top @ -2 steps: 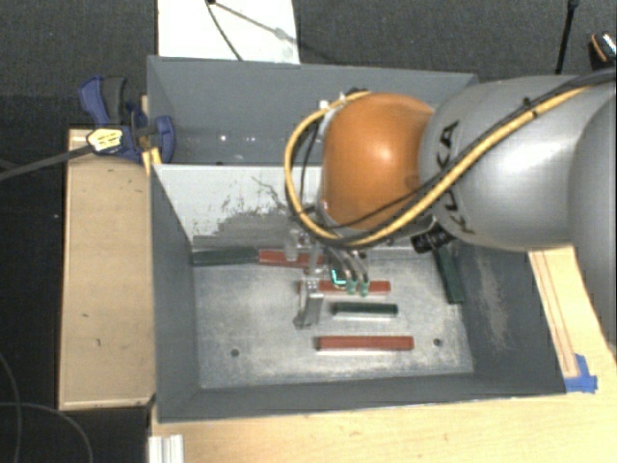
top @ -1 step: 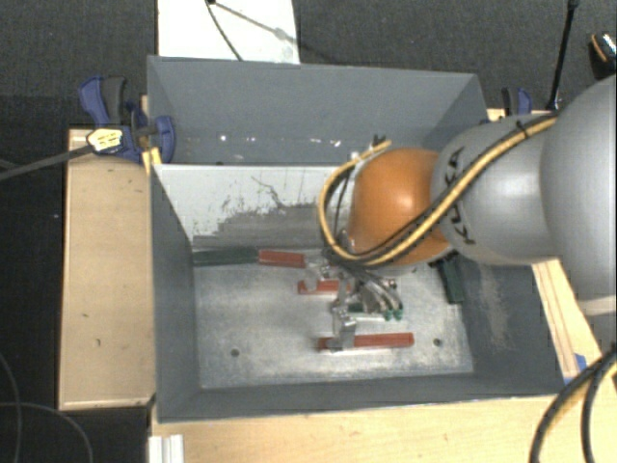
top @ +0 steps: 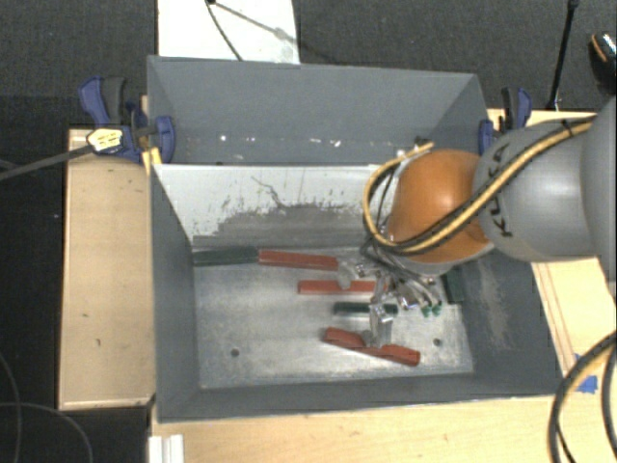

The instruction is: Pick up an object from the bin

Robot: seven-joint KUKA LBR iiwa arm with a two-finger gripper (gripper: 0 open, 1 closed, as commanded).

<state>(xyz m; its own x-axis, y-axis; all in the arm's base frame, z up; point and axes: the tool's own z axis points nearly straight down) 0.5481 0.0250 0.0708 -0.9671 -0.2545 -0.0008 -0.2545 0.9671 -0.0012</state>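
Red stick (top: 400, 354) lies flat on the bin (top: 251, 345) floor, front right, directly beneath the end effector (top: 378, 328); I cannot tell how far that is open.

Nothing there could be read in full. Dark letters (top: 500, 222) ran along the grey arm (top: 559, 210) beside its orange cover (top: 434, 205), but cables (top: 535, 150) crossed them and I couldn't make out a word.
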